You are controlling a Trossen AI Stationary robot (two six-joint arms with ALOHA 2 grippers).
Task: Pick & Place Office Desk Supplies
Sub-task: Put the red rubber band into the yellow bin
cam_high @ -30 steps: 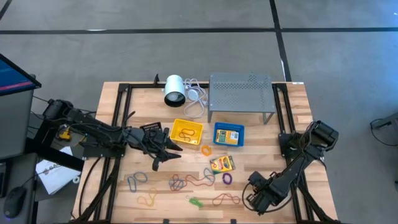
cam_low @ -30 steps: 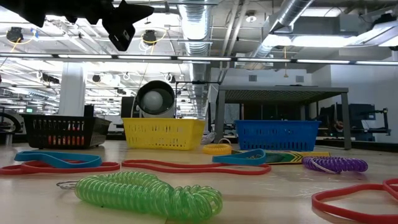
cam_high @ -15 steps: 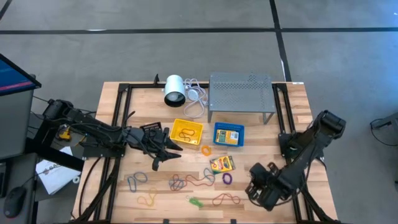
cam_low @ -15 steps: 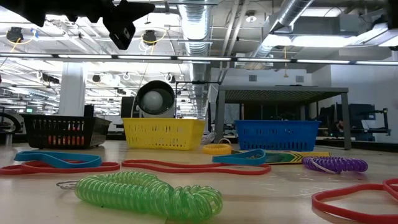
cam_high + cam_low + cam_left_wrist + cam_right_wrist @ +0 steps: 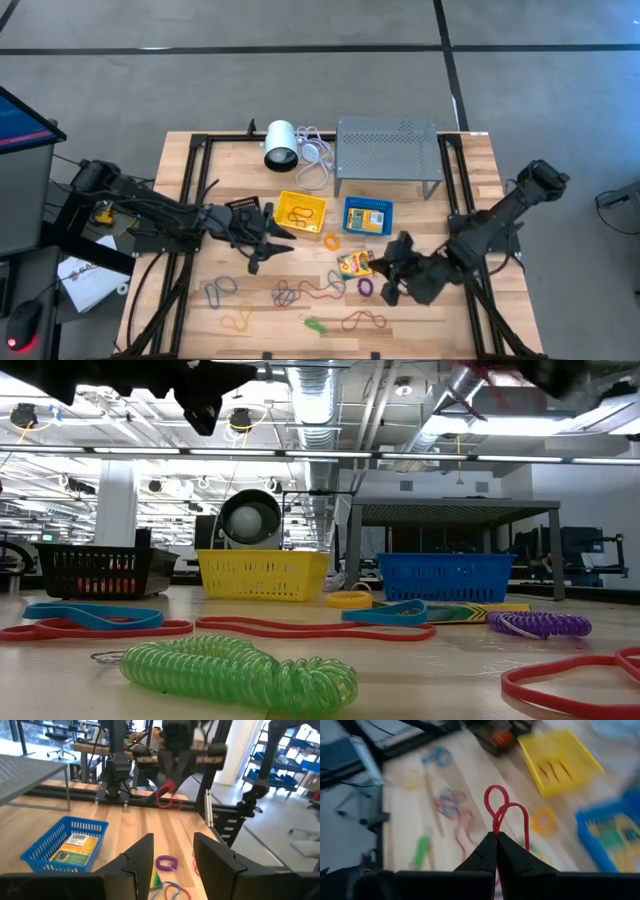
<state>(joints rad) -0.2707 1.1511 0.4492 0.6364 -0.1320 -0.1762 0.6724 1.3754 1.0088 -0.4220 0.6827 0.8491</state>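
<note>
My right gripper [image 5: 388, 277] hangs above the table's near right part, beside the crayon box [image 5: 357, 263], and is shut on a red rubber band [image 5: 505, 812]. My left gripper [image 5: 172, 855] is open with nothing between its fingers. It hovers left of the yellow tray [image 5: 301, 212]. A blue tray [image 5: 368, 215] holds another crayon box [image 5: 70, 847]. Flat on the wood lie a yellow ring [image 5: 331, 241], a purple coil [image 5: 365, 286], a green coil [image 5: 315, 325] and several coloured bands [image 5: 300, 292]. My right gripper pinches one end of the red rubber band [image 5: 496, 829] between its two fingertips [image 5: 482, 852]. The fingers slant down from the table's right side. The band is twisted into a figure eight. It sticks out past the fingertips and hangs [image 5: 167, 799] clear of the table.
At the table's far side stand a white cylinder with its cable [image 5: 281, 145] and a grey perforated rack [image 5: 387, 150]. A black tray [image 5: 247, 207] sits partly under my left arm. Black frame rails [image 5: 190, 200] run along both sides.
My right gripper has risen from the table's near right corner. It has gone toward the left and far edges, up to the crayon box, and turned about as it went. It has stayed shut and carries the red band clear of the table.
</note>
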